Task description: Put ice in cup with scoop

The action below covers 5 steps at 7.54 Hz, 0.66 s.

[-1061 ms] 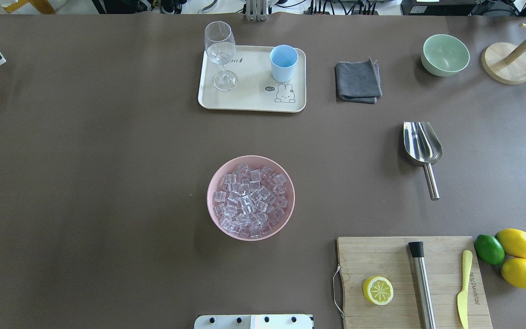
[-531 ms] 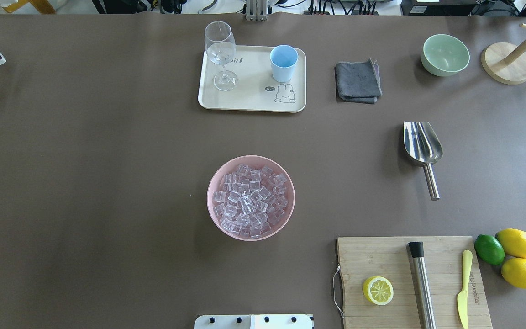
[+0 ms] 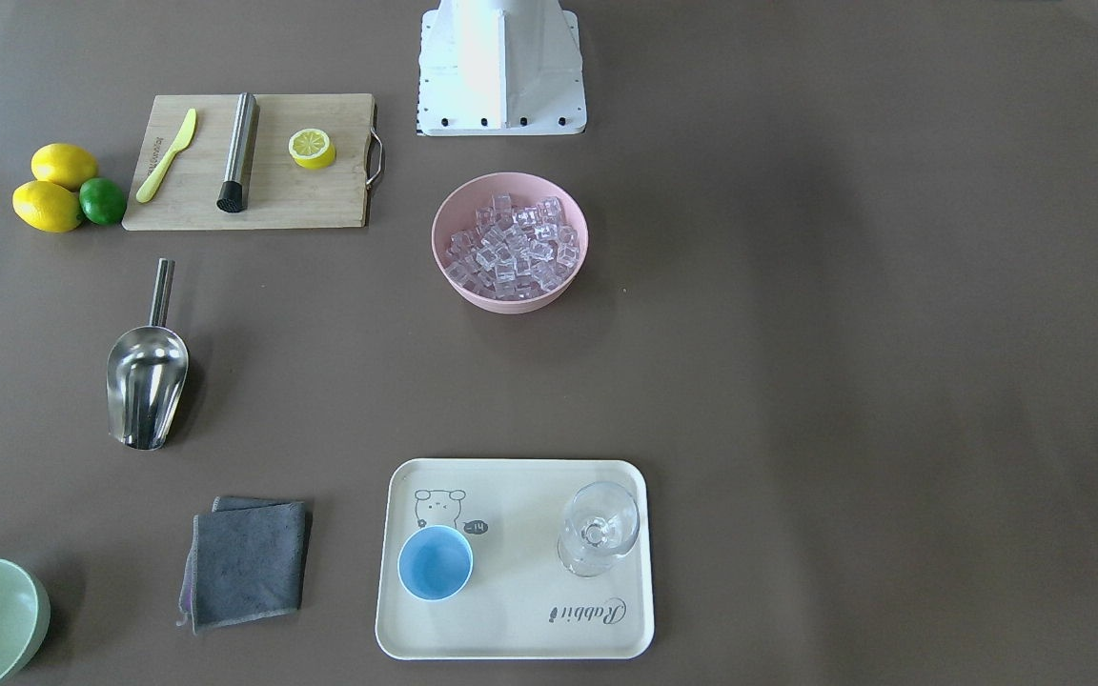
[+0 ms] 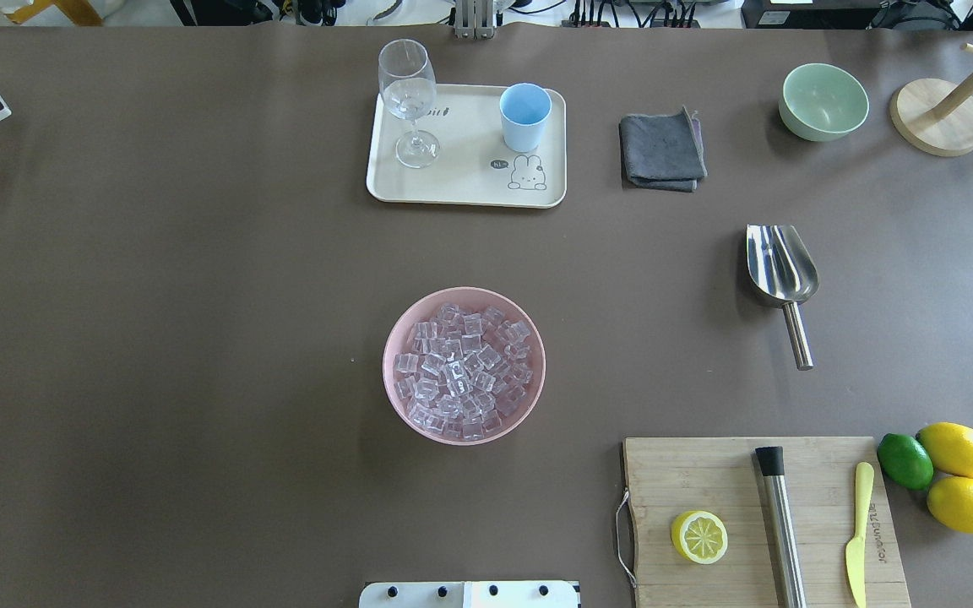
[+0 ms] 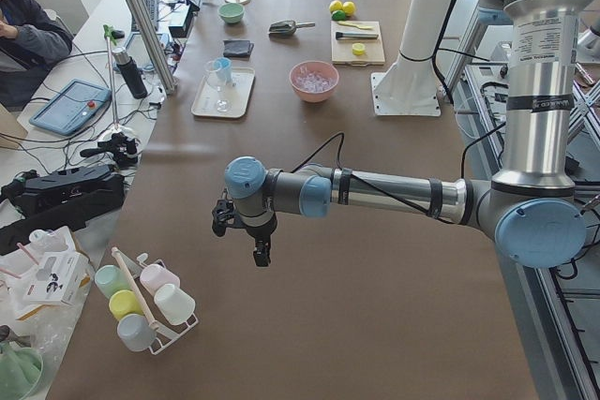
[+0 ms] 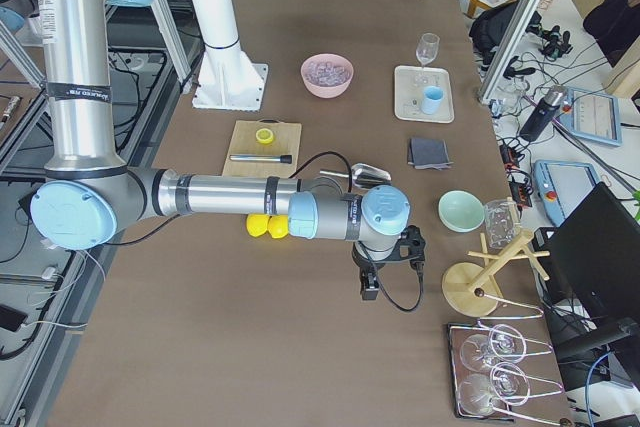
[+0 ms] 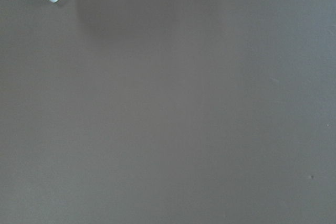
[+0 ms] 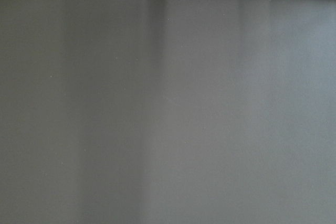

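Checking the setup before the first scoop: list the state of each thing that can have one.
Clear ice cubes: piled in the round pink bowl.
Light-blue handleless cup: upright on the cream tray, empty.
Shiny steel scoop: lying on the table, empty, ungripped.
Clear stemmed glass: upright on the tray, empty.
Grey cloth: folded.
Pale green bowl: upright, empty.
Left gripper: above bare table; open or shut, cannot tell.
Right gripper: open or shut, cannot tell either.

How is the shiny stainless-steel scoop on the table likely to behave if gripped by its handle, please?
The shiny stainless-steel scoop looks rigid, unlikely to flex. Its polished tubular handle is probably slippery and may twist in a grip. The deep trough looks bulkier than the handle, so it likely dips forward.
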{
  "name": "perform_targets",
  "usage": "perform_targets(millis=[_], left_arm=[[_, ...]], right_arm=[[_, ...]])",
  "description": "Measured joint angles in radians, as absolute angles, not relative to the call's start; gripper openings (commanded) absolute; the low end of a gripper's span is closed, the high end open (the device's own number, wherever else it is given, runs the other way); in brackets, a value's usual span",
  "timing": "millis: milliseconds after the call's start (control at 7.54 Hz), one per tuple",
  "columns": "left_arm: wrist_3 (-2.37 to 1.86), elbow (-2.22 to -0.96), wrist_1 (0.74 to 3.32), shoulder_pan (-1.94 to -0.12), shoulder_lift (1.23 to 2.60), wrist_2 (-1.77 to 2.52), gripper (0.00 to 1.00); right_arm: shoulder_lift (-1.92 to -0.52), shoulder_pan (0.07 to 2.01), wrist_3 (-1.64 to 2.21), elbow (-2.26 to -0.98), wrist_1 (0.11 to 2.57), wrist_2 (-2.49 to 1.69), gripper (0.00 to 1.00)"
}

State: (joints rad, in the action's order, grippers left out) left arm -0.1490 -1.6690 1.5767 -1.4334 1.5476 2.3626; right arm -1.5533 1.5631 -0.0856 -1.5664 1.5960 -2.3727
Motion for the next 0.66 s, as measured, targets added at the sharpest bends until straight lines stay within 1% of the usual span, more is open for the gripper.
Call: perform_targets(millis=[265, 663], left_arm=[[-0.149, -1.674, 1.592, -1.412, 1.561, 2.375, 0.98], [-0.152, -1.684, 1.649, -1.341, 1.595, 2.44, 0.98]], right_arm=[[-1.557, 1.484, 0.006, -1.592, 1.592, -2.399, 1.0], [-1.565, 1.297, 0.369, -1.739, 1.574, -2.38, 1.0]])
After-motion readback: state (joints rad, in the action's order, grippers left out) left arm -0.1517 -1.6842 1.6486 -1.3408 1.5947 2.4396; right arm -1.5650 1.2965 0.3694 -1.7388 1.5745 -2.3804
